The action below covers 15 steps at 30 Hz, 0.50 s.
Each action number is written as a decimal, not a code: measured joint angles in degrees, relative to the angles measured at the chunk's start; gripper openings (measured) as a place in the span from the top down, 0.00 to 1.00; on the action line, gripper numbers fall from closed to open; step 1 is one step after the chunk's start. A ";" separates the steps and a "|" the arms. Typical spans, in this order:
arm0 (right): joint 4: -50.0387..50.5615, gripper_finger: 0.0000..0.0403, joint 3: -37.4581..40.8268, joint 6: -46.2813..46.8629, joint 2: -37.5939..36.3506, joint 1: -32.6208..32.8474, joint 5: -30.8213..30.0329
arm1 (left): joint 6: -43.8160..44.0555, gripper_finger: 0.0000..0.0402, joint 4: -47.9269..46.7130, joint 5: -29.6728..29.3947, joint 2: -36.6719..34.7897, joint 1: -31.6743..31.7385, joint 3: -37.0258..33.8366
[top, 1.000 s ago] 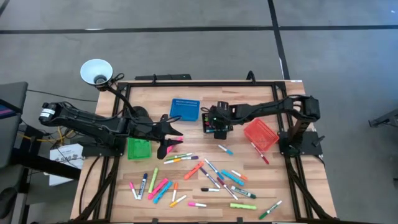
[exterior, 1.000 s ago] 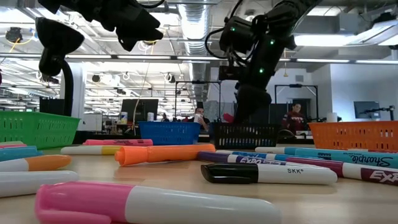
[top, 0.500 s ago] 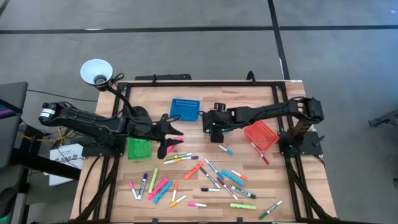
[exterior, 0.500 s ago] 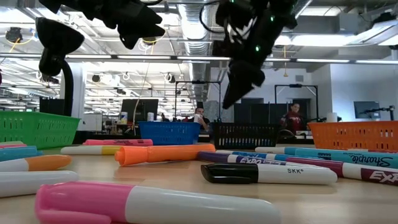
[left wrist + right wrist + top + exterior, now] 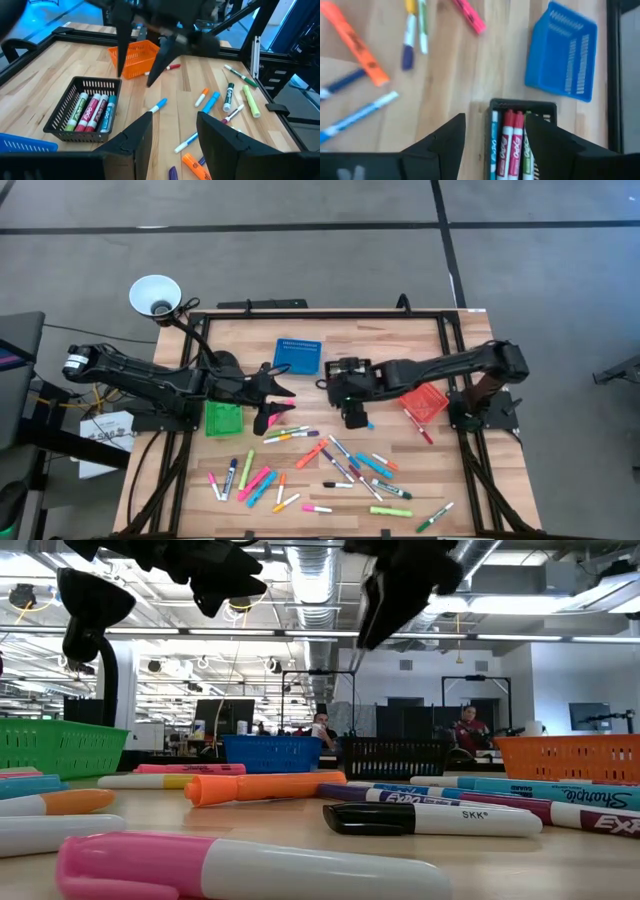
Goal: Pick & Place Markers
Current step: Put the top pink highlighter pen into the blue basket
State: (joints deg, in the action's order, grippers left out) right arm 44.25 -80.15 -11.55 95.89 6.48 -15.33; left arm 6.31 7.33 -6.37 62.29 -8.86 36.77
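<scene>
Item one: my right pincer (image 5: 356,418), fingers spread and holding nothing, hanging over the middle of the table (image 5: 440,470) beside the black basket (image 5: 82,107).

Item two: my left pincer (image 5: 268,402), also spread and empty, parked left of the table's middle, just beside the green basket (image 5: 223,418).

Baskets: four, one each of blue (image 5: 297,356), black, green and orange (image 5: 424,402), ranged across the table's far half.

Markers (image 5: 330,475): four lying inside the black basket, two of them red; I cannot count the rest exactly, some two dozen strewn loose over the near half, capped pink, green, blue, orange. One blue-capped marker (image 5: 157,106) lies alone, close to my right pincer.
</scene>
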 joint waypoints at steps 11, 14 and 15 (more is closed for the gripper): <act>-33.35 0.54 27.33 3.60 -18.55 -3.52 16.59 | 0.97 0.63 6.75 0.00 -0.01 -0.01 -0.02; -40.99 0.53 32.58 3.64 -20.96 -3.60 16.63 | 3.71 0.63 7.30 0.02 -0.01 -0.11 -0.02; -41.29 0.53 33.14 3.80 -21.54 -3.70 16.61 | 5.24 0.63 7.26 0.17 -0.01 -0.13 -0.02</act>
State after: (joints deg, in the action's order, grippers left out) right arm 2.97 -47.01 -7.74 74.35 2.78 1.28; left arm 11.55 14.59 -6.20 62.28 -8.99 36.75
